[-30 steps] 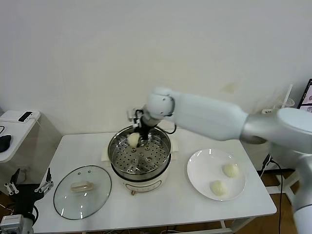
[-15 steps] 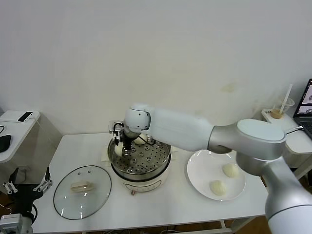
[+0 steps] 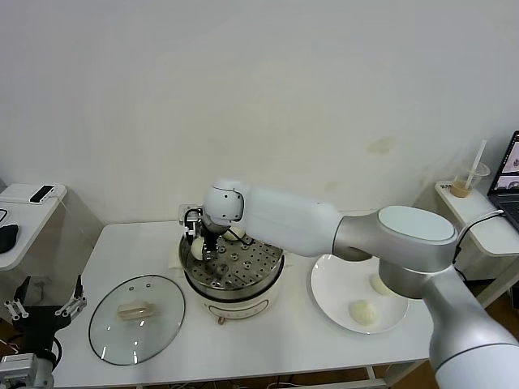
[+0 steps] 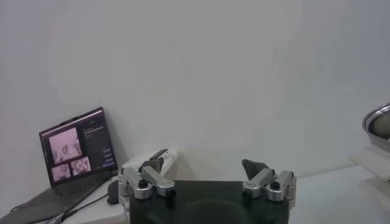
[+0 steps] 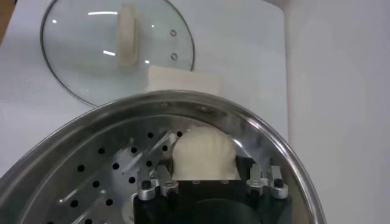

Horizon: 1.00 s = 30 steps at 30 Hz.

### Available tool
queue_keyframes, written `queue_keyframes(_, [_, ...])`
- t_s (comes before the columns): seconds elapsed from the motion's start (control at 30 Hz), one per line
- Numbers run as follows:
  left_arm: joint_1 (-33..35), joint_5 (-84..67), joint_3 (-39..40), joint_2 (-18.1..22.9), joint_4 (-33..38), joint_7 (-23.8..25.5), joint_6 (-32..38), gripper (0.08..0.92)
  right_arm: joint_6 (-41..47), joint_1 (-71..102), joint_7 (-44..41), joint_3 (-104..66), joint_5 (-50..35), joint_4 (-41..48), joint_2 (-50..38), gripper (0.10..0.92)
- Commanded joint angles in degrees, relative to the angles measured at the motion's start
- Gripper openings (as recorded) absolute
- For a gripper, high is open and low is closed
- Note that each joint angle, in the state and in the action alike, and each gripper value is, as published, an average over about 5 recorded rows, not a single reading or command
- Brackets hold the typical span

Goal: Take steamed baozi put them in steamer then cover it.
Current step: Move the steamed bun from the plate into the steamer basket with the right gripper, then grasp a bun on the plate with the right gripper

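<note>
Head view: the right tool (image 3: 201, 240) reaches inside the steamer (image 3: 268, 271), 2 baozi (image 3: 363, 312) lie on the plate (image 3: 328, 279), and the cover (image 3: 136, 318) rests on the desk (image 3: 268, 339). Left wrist view: the left tool (image 4: 207, 182) hangs open. Right wrist view: the right tool's jaws stand apart around a baozi (image 5: 201, 152) resting by the steamer's wall.

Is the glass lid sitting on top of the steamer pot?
No, the glass lid lies flat on the table beside the steamer, which is uncovered with buns inside.

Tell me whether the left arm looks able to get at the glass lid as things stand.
Probably yes. The glass lid lies flat on the table's left side, with nothing on top, and the left pincer sits open just beside it. The right pincer is busy in the steamer.
</note>
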State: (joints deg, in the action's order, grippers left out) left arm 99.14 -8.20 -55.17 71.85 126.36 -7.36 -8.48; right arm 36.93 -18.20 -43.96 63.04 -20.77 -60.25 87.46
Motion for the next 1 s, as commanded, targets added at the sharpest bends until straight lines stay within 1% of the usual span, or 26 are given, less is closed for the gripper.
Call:
queue_keyframes(0.03, [0.02,-0.04,0.0,0.0,0.07,0.01,-0.01,0.823,0.23,0.08,-0.41,0.01,0.27,0.19,0.15,0.775])
queue_keyframes(0.13, [-0.06,-0.09,0.06,0.0,0.16,0.0,-0.03,0.823,0.11,-0.93,-1.72,0.0,0.5,-1.48,-1.32,0.817])
queue_keyframes(0.27, [-0.1,-0.16,0.12,-0.15,0.38,0.02,-0.11,0.823,-1.08,-3.68,-4.83,-0.42,1.12,-4.65,-4.46,0.822])
queue_keyframes(0.47, [0.18,-0.42,0.04,-0.37,0.53,0.07,-0.18,0.823,-5.98,-11.78,-12.47,0.23,4.13,-10.89,-12.6,0.823])
queue_keyframes(0.63, [0.39,-0.61,-0.05,-0.47,0.39,0.12,-0.15,0.823,-10.02,-16.74,-17.31,2.09,6.07,-19.59,-23.61,0.823])
queue_keyframes(0.8, [0.39,-0.75,0.06,-0.44,0.73,0.17,-0.17,0.823,-11.03,-17.13,-18.08,2.6,7.79,-29.18,-36.25,0.823])
queue_keyframes(1.0, [0.68,-0.61,0.32,-0.37,0.79,0.17,-0.13,0.823,-13.5,-12.72,-19.23,-0.38,11.98,-35.76,-51.06,0.823])
